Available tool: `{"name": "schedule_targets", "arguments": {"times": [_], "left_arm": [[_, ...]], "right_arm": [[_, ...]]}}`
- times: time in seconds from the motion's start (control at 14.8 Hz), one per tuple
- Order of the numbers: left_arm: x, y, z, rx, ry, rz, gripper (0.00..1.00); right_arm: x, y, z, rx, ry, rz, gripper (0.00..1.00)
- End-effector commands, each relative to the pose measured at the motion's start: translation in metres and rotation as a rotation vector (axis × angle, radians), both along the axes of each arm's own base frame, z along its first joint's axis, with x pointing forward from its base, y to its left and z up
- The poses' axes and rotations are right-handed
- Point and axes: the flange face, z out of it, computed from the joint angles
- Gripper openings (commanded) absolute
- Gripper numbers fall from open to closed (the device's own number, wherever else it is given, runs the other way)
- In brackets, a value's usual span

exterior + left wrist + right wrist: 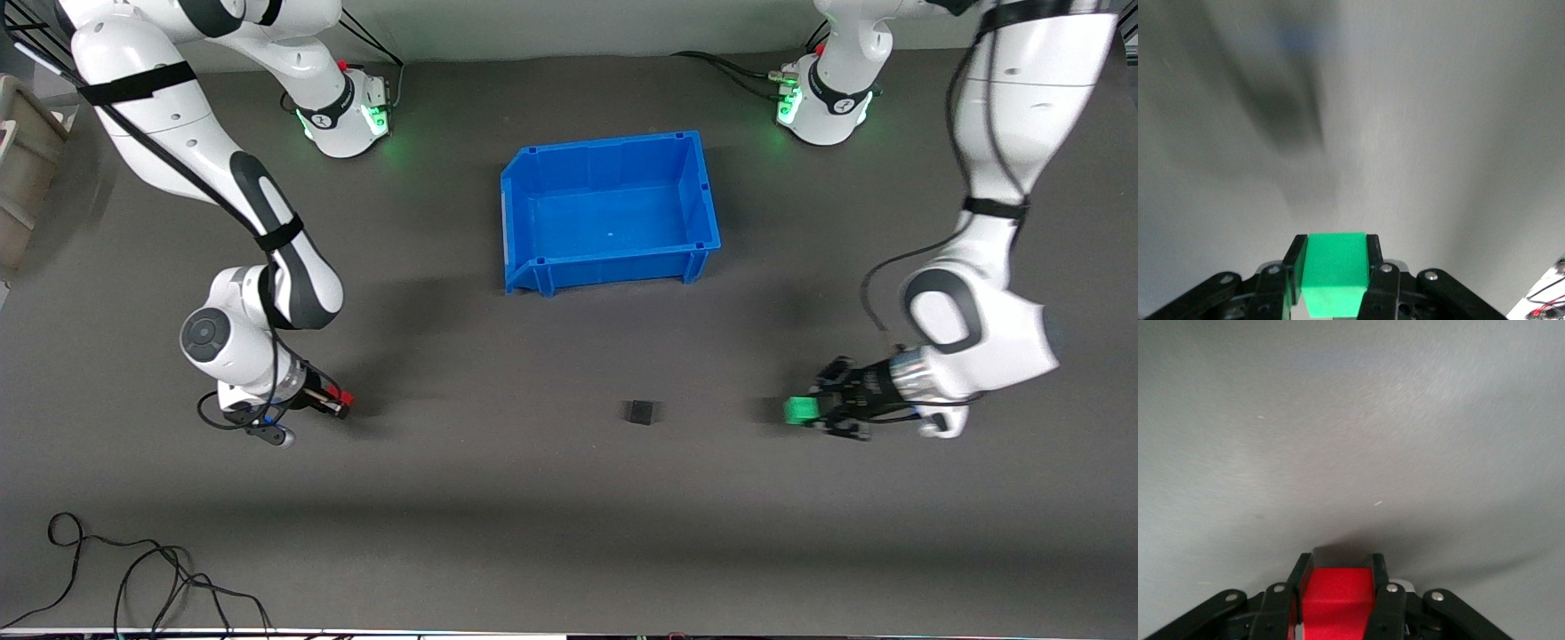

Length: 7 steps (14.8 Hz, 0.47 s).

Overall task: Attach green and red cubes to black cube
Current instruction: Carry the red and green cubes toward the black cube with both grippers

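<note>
- Green cube (1334,272) sits pinched between the two black fingers (1295,270) of the left gripper (811,410), jaws clamped on its two side faces, and most of the cube pokes out past the fingertips.
- Red cube (1336,600) is clamped the same way in the right gripper (338,402); the black fingers (1379,587) press on either side, and in the right wrist view its visible faces look bright red.
- Left gripper is over the table (569,516) toward the left arm's end, low above the surface and tilted, its fingertips aimed toward the table's middle.
- Right gripper is over the right arm's end of the table, also low, with the red cube showing at its tip and pointing almost straight down.
- Black cube (639,412) rests alone on the dark grey table between the two grippers, well apart from both, closer to the green cube than to the red one.
- Blue bin (524,213) stands open-topped on the table farther from the front camera than the black cube, between the two arm bases, with nothing visible inside it.
- Loose black cable (133,569) lies coiled on the table at the corner nearest the front camera, on the right arm's end.
</note>
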Motion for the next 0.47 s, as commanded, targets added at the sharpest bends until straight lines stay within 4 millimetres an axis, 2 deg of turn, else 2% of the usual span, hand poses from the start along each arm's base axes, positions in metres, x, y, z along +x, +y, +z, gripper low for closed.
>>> {"name": "schedule_targets", "arguments": {"times": [0.0, 0.14, 0.27, 0.41], "left_arm": [[0.015, -0.06, -0.017, 0.027, 0.005, 0.036, 0.07], [0.021, -0.099, -0.024, 0.038, 0.021, 0.087, 0.05], [0.022, -0.12, -0.03, 0.065, 0.043, 0.14, 0.05], [0.019, -0.13, -0.036, 0.108, 0.045, 0.11, 0.03]], "right_arm": [[0.004, 0.064, 0.02, 0.047, -0.031, -0.191, 0.0], [0.012, 0.103, 0.032, 0.089, -0.053, -0.345, 0.0], [0.015, 0.147, 0.035, 0.106, -0.026, -0.436, 0.0], [0.022, 0.174, 0.042, 0.11, 0.003, -0.497, 0.0]]}}
